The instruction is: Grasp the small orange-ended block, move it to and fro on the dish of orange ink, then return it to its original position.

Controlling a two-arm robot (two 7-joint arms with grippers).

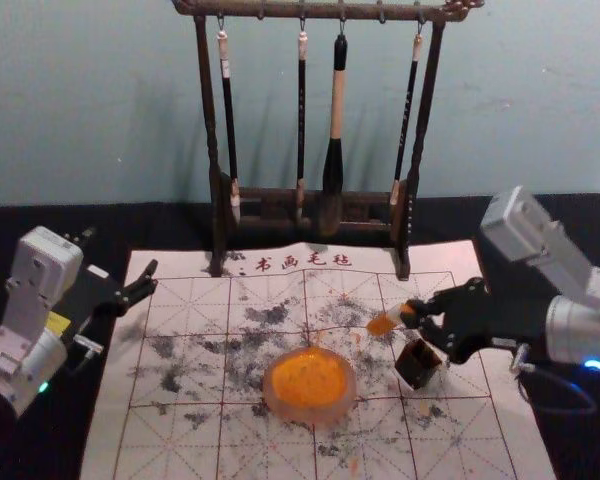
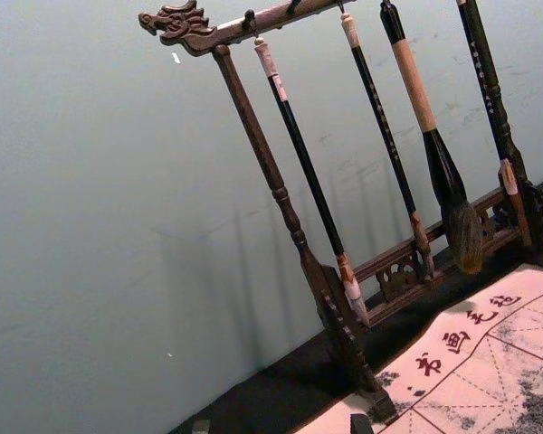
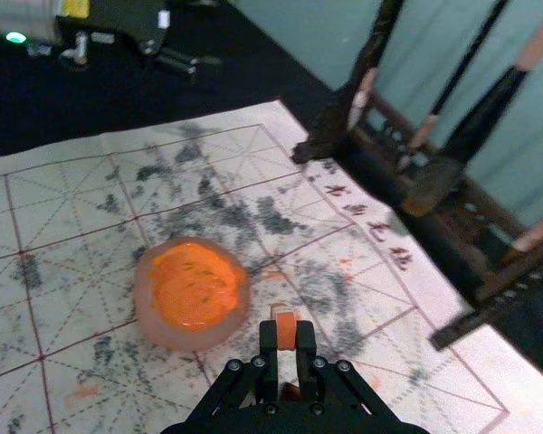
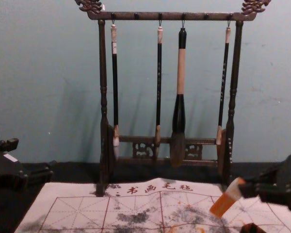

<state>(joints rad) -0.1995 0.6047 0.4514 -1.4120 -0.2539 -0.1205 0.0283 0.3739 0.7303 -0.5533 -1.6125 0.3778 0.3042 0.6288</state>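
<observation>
Block (image 1: 384, 321) pinched in your right gripper (image 1: 410, 314), mid-right, so probably return it to the small dark box, right of the dish (image 1: 310, 413); left gripper (image 1: 120, 260) idle, spread, mid-left.

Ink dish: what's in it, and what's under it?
Orange ink with darker flecks lies in the dish and hides its floor. The dish stands on the printed mat; I can't make out the patch directly beneath it.
</observation>
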